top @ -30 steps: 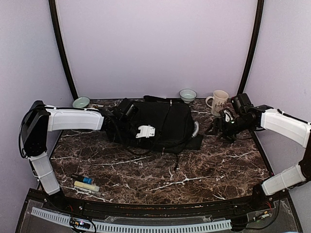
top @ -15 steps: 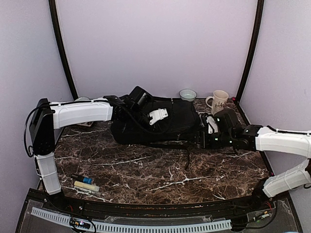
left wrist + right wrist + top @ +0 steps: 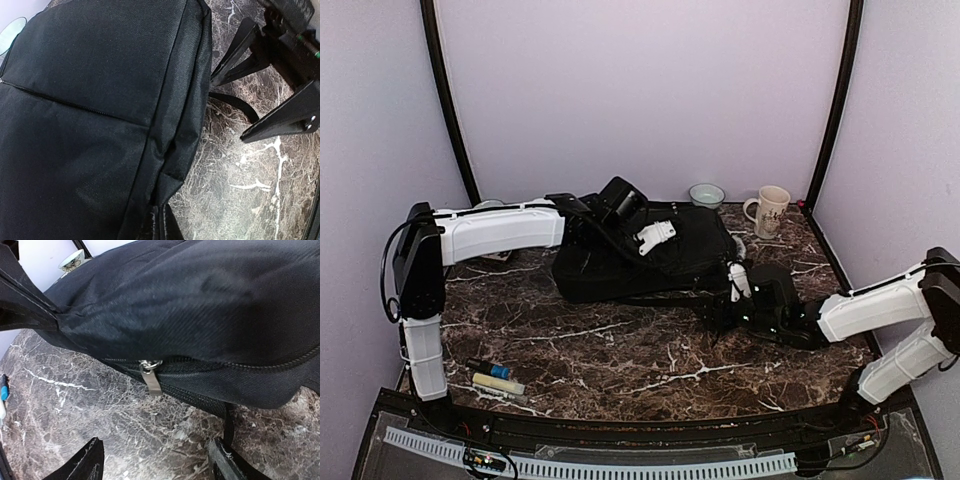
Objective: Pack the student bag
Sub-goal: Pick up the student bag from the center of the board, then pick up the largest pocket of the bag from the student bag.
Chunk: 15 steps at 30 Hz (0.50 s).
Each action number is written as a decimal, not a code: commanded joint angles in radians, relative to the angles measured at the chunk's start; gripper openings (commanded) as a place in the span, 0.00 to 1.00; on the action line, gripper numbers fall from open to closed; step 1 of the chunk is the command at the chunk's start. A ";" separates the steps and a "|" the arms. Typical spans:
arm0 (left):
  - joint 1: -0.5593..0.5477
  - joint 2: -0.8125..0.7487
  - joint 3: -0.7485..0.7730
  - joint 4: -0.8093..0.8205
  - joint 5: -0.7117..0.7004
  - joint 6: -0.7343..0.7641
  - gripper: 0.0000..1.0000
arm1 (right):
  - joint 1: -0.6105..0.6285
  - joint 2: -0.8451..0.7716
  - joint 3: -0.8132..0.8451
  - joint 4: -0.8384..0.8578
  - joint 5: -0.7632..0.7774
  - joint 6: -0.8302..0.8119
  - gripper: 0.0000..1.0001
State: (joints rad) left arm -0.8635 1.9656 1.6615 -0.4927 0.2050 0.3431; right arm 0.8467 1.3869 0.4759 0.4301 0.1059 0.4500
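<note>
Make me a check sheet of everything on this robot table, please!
Surface: dark marble table, white veins.
Job's things: student bag lying at the back; zipper pull hanging at its edge.
Clutter: mug, bowl, blue-capped tube and pale stick at the left front.
Tools: left tool shut, apparently pinching bag fabric; right tool open, near the zipper pull.
Cables: black cable looped along the left arm.
Surroundings: lilac walls, black corner posts.
</note>
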 commanded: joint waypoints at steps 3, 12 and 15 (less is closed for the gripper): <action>-0.023 -0.015 0.085 0.002 0.032 -0.060 0.00 | 0.011 0.063 -0.029 0.287 0.038 -0.107 0.71; -0.026 0.007 0.163 -0.038 0.053 -0.104 0.00 | 0.011 0.111 -0.067 0.456 0.135 -0.186 0.65; -0.028 0.010 0.177 -0.038 0.070 -0.113 0.00 | 0.011 0.132 -0.056 0.472 0.172 -0.200 0.61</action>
State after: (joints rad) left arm -0.8783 2.0029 1.7760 -0.5541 0.2165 0.2665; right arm 0.8501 1.4925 0.4202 0.7990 0.2081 0.2924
